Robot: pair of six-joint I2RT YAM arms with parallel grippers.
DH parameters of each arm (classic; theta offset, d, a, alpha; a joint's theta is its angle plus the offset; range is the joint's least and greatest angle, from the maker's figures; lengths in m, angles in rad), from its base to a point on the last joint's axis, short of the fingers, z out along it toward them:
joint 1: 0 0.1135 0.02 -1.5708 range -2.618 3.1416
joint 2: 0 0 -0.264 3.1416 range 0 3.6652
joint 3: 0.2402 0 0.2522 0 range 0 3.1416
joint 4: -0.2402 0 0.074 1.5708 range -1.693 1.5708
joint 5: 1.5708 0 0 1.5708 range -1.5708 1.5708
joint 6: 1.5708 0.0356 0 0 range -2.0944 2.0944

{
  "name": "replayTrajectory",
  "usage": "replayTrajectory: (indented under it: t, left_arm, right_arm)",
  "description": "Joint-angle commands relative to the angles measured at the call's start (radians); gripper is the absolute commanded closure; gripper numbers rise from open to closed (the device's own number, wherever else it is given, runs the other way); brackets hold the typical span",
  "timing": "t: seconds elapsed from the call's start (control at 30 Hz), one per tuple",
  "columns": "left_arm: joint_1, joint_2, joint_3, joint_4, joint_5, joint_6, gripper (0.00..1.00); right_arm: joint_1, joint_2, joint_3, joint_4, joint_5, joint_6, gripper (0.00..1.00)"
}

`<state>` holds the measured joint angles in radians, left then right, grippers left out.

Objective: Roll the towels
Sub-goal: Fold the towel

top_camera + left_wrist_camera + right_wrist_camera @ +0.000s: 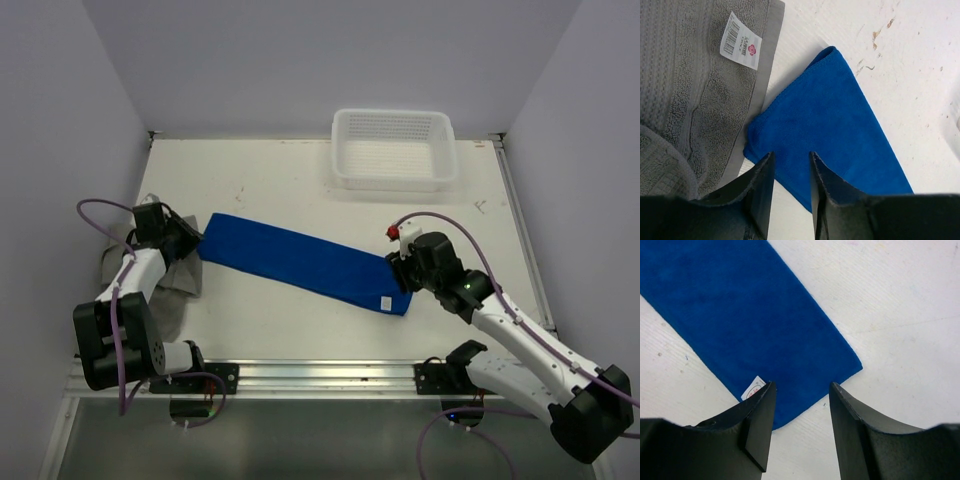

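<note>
Where the table (280,190) meets the left wall, the grey towel (172,278) lies rumpled, partly under the left arm. The left wrist view shows its ribbed weave, a flat hem and a white barcode tag (740,40) near that hem. Just right of it hangs the left gripper (190,240), its two dark fingers (760,185) a narrow gap apart and closed on nothing, with blue cloth showing between them. It sits over the left end of the blue towel (300,262), whose corner meets the grey hem in the wrist view.

The blue towel is laid out flat as a long, narrow strip. It slants across the middle of the table from upper left down to lower right. Its right end carries a small white label (754,387) at the near corner. The right gripper (398,270) hovers at that end with its fingers (757,420) partly open; the towel's short edge and label lie in the gap between them, and nothing is held.

A white perforated basket (395,180) stands at the back of the table, a little right of centre, well apart from both towels.
</note>
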<state>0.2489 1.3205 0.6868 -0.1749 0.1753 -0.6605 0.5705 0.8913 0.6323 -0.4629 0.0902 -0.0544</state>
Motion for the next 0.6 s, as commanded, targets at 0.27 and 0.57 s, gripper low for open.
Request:
replayTrajectory:
  t: [0.27, 0.57]
  left_arm:
    - [0.009, -0.078, 0.085, -0.021, 0.032, 0.082, 0.46]
    - [-0.141, -0.145, 0.301, -0.135, -0.057, 0.257, 0.27]
  right_arm:
    - [-0.007, 0.181, 0.119, -0.117, 0.376, 0.554, 0.43]
    - [-0.162, 0.244, 0.081, -0.129, 0.152, 0.795, 0.39]
